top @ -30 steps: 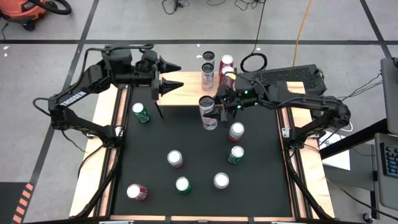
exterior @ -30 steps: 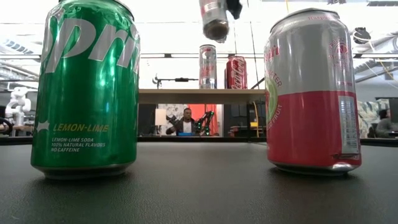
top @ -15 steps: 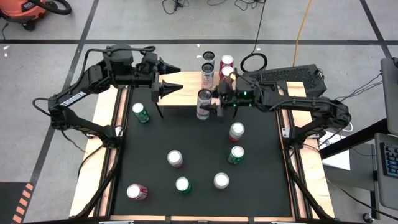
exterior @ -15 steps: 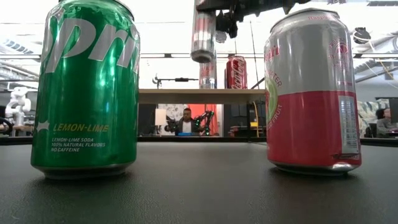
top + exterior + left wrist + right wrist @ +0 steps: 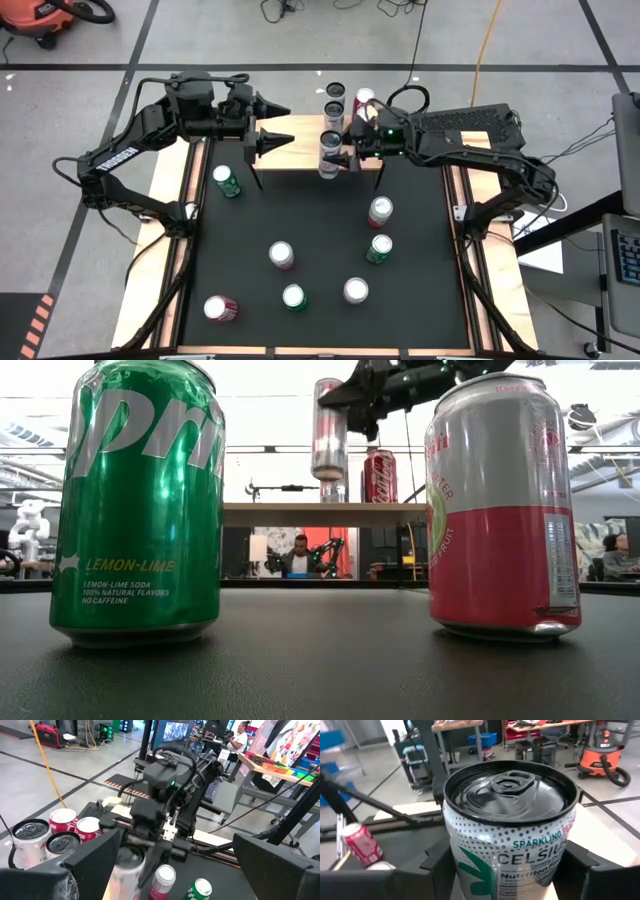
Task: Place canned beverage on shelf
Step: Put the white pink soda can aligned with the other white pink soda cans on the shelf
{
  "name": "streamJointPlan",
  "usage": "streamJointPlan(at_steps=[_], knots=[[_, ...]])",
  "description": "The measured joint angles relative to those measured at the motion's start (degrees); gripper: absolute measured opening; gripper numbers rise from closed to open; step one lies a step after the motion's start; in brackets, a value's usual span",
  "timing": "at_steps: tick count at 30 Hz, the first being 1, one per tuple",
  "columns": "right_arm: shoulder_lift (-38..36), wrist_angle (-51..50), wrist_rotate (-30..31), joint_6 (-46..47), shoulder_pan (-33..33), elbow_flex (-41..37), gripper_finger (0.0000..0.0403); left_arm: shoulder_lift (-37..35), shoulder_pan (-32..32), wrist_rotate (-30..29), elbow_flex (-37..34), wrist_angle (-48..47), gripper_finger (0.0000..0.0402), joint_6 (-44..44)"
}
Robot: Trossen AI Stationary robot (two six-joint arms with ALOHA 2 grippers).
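1. The tall silver Celsius can (image 5: 329, 153) is clamped upright between the fingers of my right pincer (image 5: 340, 155), held in the air just above the front edge of the shelf (image 5: 295, 155).
2. From table height, the can (image 5: 328, 430) hangs clear above the light wooden shelf top (image 5: 300, 514).
3. Four other cans (image 5: 345, 108) stand together on the shelf behind it.
4. My left pincer (image 5: 277, 122) hovers over the shelf's left part, its fingers spread wide apart, holding nothing.
5. On the black table (image 5: 320, 250), seven more cans stand scattered, among them a green Sprite can (image 5: 140, 500) and a pink and silver can (image 5: 500, 510).
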Motion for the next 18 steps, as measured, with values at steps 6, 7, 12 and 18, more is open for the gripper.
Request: streamJointPlan(at_steps=[6,7,12,18], knots=[[1.10,1.47,0.26,-0.70,-1.65,0.00,0.0226,0.02,0.00,-0.04,0.00,0.00,0.0386,1.11],[1.06,1.32,0.26,-0.69,-1.96,0.00,0.0226,0.02,0.00,-0.04,0.00,0.00,0.0386,1.12],[1.17,0.89,0.20,-1.19,-3.09,0.00,0.0226,0.02,0.00,-0.04,0.00,0.00,0.0386,1.13],[1.13,0.49,0.26,-4.05,-3.55,0.00,0.0226,0.02,0.00,-0.04,0.00,0.00,0.0386,1.11]])
